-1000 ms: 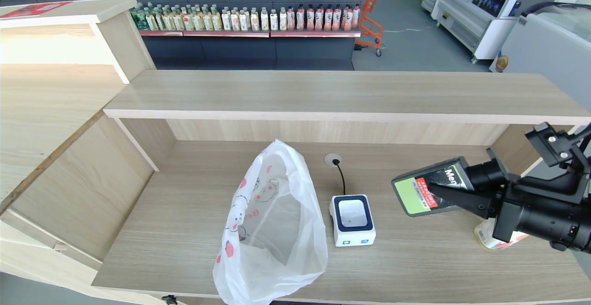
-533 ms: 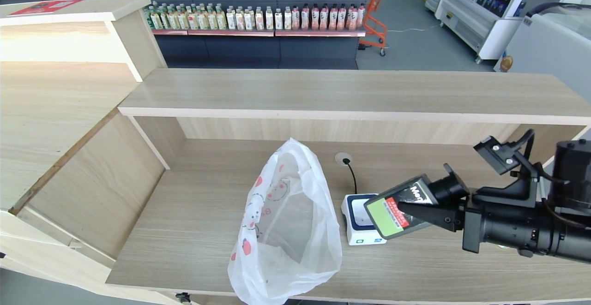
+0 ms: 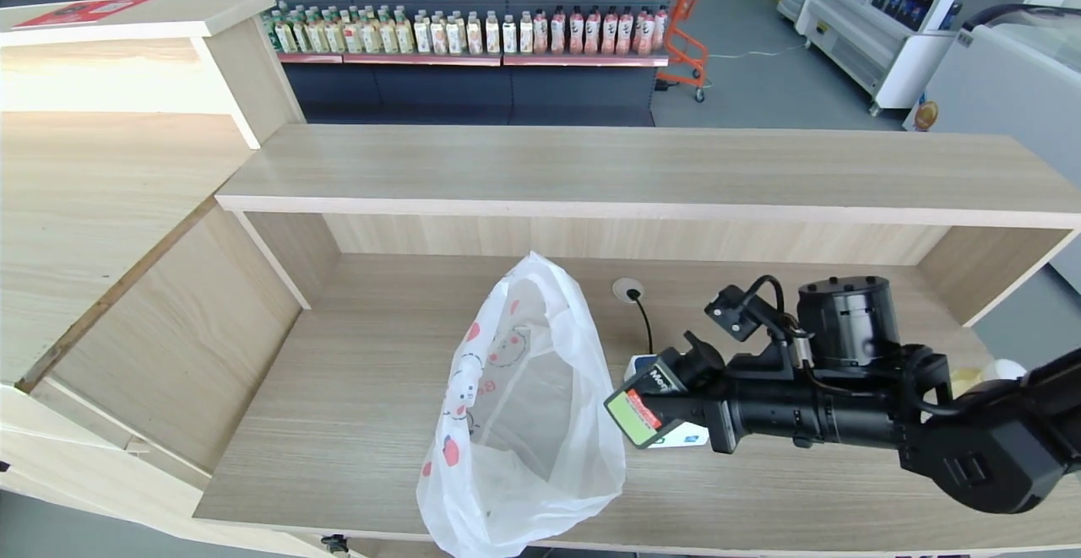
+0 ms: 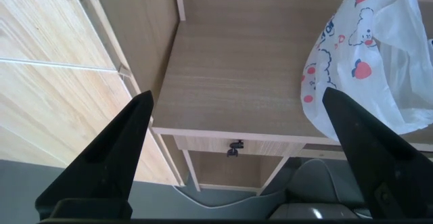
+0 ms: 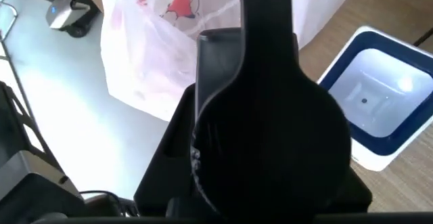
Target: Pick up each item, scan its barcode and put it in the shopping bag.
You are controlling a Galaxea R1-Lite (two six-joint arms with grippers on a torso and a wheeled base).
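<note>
the right gripper is clamped on a dark box with a green and red label on its end. over the last second it carries the box leftward across the frame. a second ago the box hangs well to the right of the scanner, though the whole picture also shifts a little in that first half second. half a second ago it covers the scanner's right part. now it sits low over the scanner, hiding most of it, with the labelled end just beside the right flank of the shopping bag. in the right wrist view the scanner's blue-rimmed window lies just beside the held box, with the bag beyond. it looks like the scan pass is under way or just over, and the bag's mouth is the next stop. whether the barcode faces the window cannot be told.

the left gripper hangs spread wide and empty off the lower left corner of the counter.

the counter is pale wood grain with a raised ledge along its far side. the scanner's black cable runs up to a round hole at centre frame. a pale item peeks out behind the arm at the right edge. along the top of the frame run shelves of bottles, an orange trolley and glass-fronted chillers at the upper right.
</note>
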